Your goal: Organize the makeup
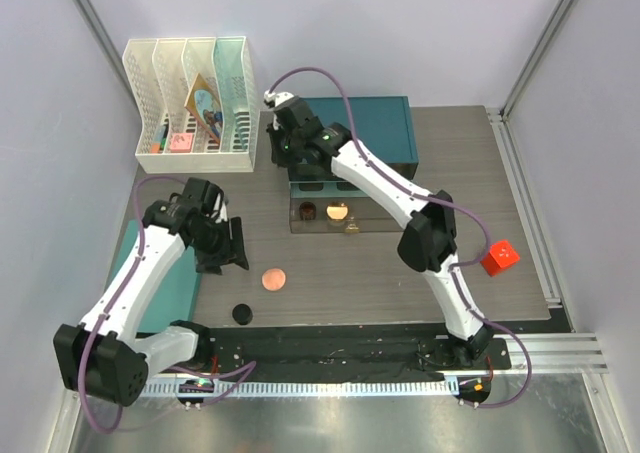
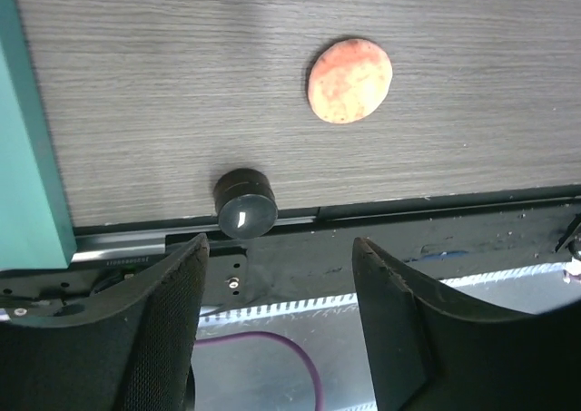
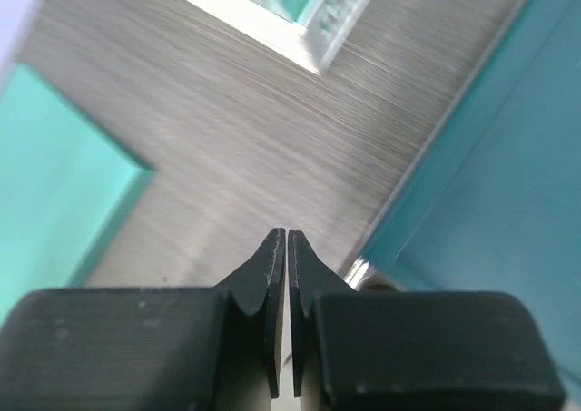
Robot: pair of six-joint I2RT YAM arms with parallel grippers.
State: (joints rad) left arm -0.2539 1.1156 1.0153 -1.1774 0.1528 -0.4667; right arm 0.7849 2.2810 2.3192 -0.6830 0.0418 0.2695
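A round pink blush compact lies on the wood table, also in the left wrist view. A small black jar stands at the table's front edge. A clear organizer tray holds a brown round item, a gold-rimmed compact and a small bottle. My left gripper is open and empty, left of the blush; its fingers straddle nothing. My right gripper is shut and empty, above the table behind the tray.
A dark teal box sits behind the tray, on the right in the right wrist view. White file racks stand at the back left. A teal box lies under my left arm. A red cube sits at the right.
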